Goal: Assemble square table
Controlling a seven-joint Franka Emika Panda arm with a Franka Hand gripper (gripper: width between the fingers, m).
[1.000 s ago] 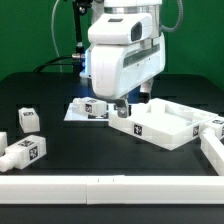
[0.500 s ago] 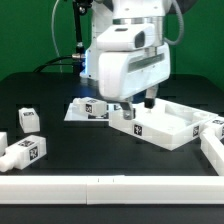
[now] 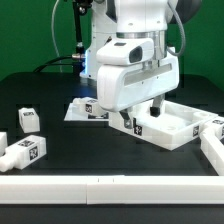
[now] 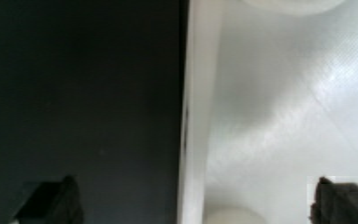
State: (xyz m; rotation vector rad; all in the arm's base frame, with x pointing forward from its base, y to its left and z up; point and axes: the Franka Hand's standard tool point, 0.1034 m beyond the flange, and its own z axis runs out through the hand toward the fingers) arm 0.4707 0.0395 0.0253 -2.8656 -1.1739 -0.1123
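Below panel (image 3: 168,130), black table (image 3: 40,92); perhaps green wall (image 3: 28,30).

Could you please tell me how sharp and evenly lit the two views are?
Wrist view: the white panel is close, soft and washed out, with only faint grey shading; the black table beside it is nearly featureless; the pincer shows its fingertips as dark blurs. Exterior view: even light, no strong glare, the tagged legs reasonably crisp.
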